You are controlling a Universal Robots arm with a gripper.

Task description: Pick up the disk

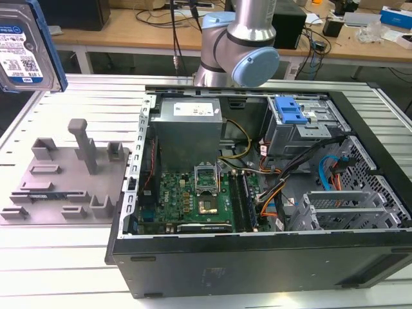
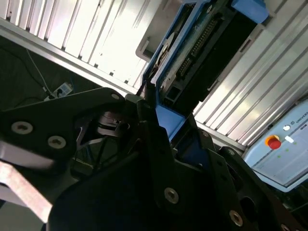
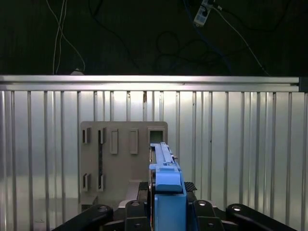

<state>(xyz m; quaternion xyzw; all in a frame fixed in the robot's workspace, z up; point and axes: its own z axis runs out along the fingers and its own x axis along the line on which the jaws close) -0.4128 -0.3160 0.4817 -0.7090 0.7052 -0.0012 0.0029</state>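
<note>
Blue rails run down both sides of the disk (image 1: 26, 48), and it hangs high in the air at the exterior view's left, well above the grey fixture (image 1: 61, 180) and the ribbed metal surface (image 1: 77, 264). Its label faces the camera there. In the second wrist view the end effector (image 2: 159, 122) pinches the disk (image 2: 202, 45) at one end, so the disk is already up off everything. The disk's long side points straight away from the end effector. In the first wrist view the disk (image 3: 166, 185) shows edge-on, standing out from between the black fingers (image 3: 207, 211), with the fixture (image 3: 120, 159) lying flat on the surface (image 3: 240, 144) far below it.

The open computer case (image 1: 257, 257) sits near the fixture. Inside it are a green board (image 1: 187, 196), a grey power box (image 1: 187, 132), many wires and a blue latch (image 1: 290, 111)
</note>
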